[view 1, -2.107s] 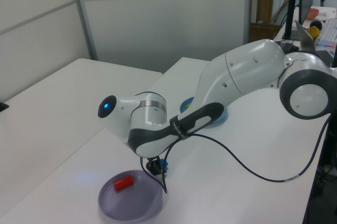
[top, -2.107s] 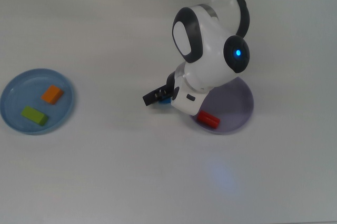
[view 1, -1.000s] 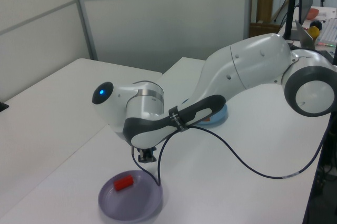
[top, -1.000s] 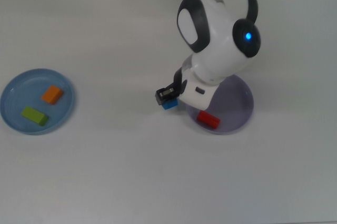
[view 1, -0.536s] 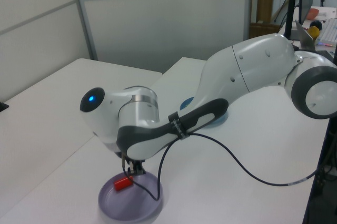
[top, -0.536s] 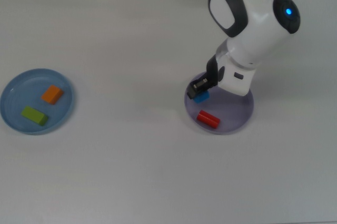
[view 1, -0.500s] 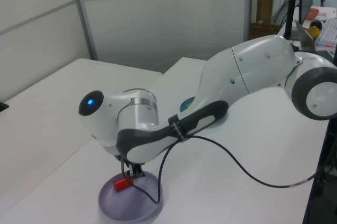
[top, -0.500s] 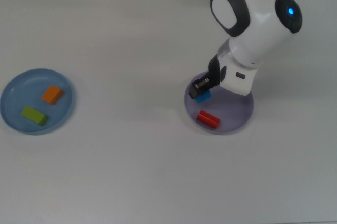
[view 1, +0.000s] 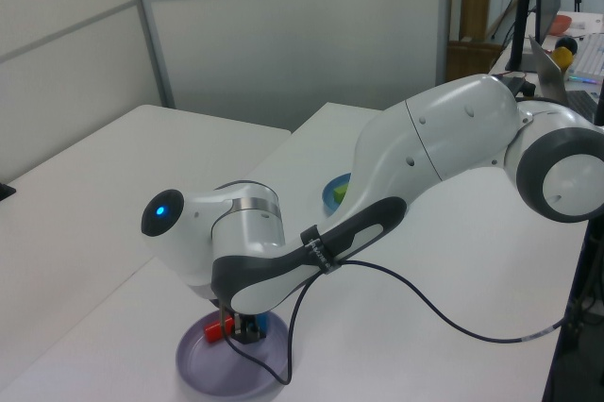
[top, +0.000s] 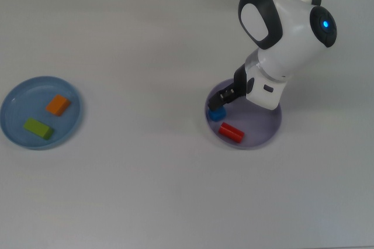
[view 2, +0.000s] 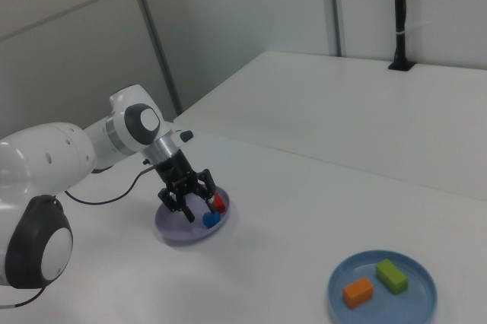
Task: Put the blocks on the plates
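Note:
The blue cube [top: 217, 114] lies on the left part of the lavender plate [top: 270, 127], beside the red block [top: 231, 132]. My gripper [top: 225, 97] hangs just above the cube, open, with nothing between its fingers. In the right view the gripper [view 2: 189, 199] stands spread over the plate [view 2: 170, 230], with the blue cube [view 2: 211, 219] and the red block [view 2: 219, 202] at its right. The light blue plate [top: 13, 104] at the top view's far left holds the orange block [top: 58, 104] and the green block [top: 38, 128].
A black cable [view 1: 444, 312] trails from the arm across the white table. The arm's bulky white body [top: 284, 27] overhangs the lavender plate's far side. In the right view a black post [view 2: 400, 16] stands at the table's back.
The gripper carried the blue cube from the table at the plate's left onto the lavender plate, lowered it, and let it go. The cube now rests beside the red block.

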